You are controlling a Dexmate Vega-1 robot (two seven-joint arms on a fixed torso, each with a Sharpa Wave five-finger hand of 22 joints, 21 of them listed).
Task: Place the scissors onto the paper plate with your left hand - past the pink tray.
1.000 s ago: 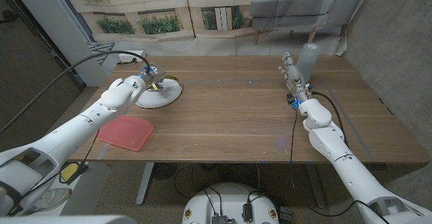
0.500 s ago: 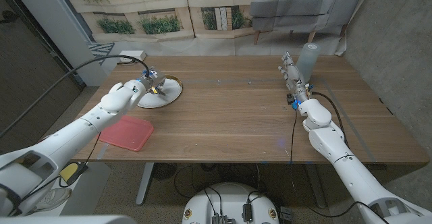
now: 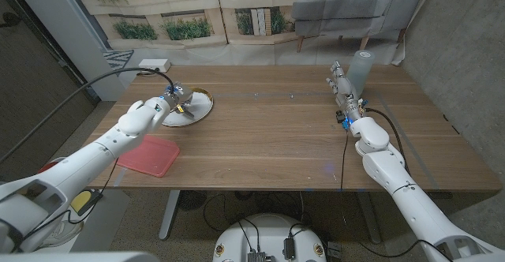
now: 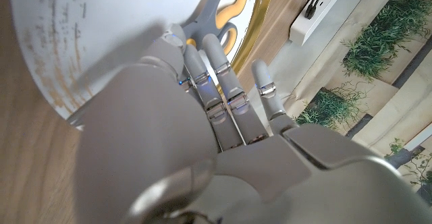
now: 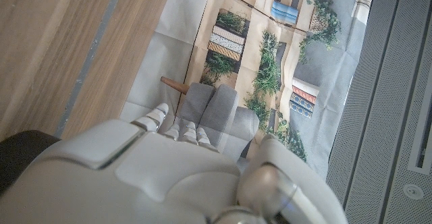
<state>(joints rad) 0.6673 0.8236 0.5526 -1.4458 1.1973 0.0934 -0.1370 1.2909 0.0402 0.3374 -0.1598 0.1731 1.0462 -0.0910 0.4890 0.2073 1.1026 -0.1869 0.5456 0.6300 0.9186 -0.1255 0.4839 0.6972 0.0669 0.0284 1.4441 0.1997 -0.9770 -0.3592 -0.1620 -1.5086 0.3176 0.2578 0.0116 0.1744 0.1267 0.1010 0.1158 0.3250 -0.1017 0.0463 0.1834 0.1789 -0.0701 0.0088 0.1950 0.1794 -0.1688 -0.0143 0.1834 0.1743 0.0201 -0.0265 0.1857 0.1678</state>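
Now left hand [image 3: 162, 102] holds scissors [image 4: 233, 5] over paper plate [image 3: 193, 110] at pink tray's [image 3: 148, 155] one o'clock; right hand is empty.

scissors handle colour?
Yellow and grey handles on the scissors, clearest in the left wrist view, held over the paper plate.

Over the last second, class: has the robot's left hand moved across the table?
Yes. In the head view the left hand has shifted slightly over the paper plate, mainly downward.
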